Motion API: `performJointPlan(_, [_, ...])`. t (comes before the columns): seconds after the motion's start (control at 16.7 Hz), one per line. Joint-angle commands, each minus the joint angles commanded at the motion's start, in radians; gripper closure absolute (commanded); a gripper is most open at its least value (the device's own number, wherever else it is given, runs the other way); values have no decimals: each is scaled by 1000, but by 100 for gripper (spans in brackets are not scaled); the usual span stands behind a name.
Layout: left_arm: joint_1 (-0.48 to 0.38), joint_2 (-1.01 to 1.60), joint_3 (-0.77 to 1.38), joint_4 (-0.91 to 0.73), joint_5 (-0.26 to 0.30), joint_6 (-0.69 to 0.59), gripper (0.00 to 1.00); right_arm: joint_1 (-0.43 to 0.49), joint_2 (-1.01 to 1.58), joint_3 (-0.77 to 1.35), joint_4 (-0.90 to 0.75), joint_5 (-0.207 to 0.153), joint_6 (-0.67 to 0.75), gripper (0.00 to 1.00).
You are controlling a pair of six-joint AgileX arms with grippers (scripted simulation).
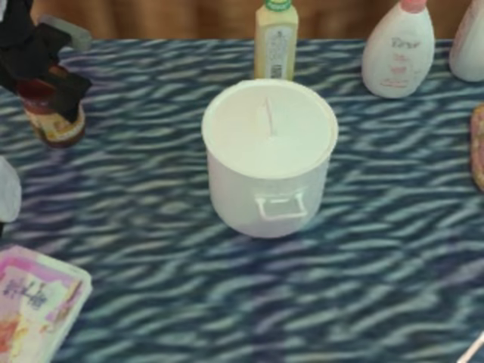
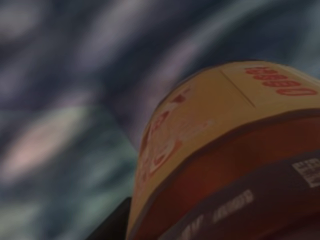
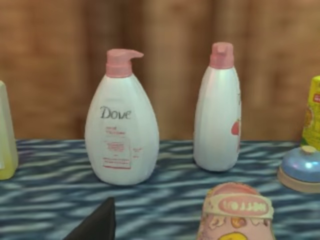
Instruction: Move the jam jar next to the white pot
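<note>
The jam jar [image 1: 54, 121], dark red-brown with a yellow-orange label, is at the far left of the table. My left gripper [image 1: 47, 72] sits over its top and is shut on it, hiding the lid. In the left wrist view the jam jar [image 2: 225, 160] fills the lower right of the frame, with a dark fingertip [image 2: 112, 225] against its side. The white pot [image 1: 268, 155], lidded with its side handle facing the front, stands mid-table, well right of the jar. My right arm is parked out of the top view; one of its fingers [image 3: 97, 222] shows low and off-centre, nothing held.
Along the back stand a pale-yellow bottle [image 1: 276, 38], a Dove bottle [image 1: 398, 49] and another white bottle [image 1: 469, 41]. A pink packet [image 1: 34, 302] lies front left, and a pink item [image 1: 478, 147] at the right edge. A blue bell [image 3: 302, 167] shows near the right gripper.
</note>
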Motion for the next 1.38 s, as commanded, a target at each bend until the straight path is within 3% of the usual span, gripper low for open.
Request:
performJointPlan(0.3, [2, -11, -11, 6, -1, 1, 100, 0, 0, 0, 0, 0, 0, 0])
performJointPlan(0.54, [23, -120, -154, 60, -9, 4, 100, 0, 0, 0, 0, 0, 0, 0])
performJointPlan(1.38, [44, -753, -1204, 321, -21, 17, 100, 0, 0, 0, 0, 0, 0, 0])
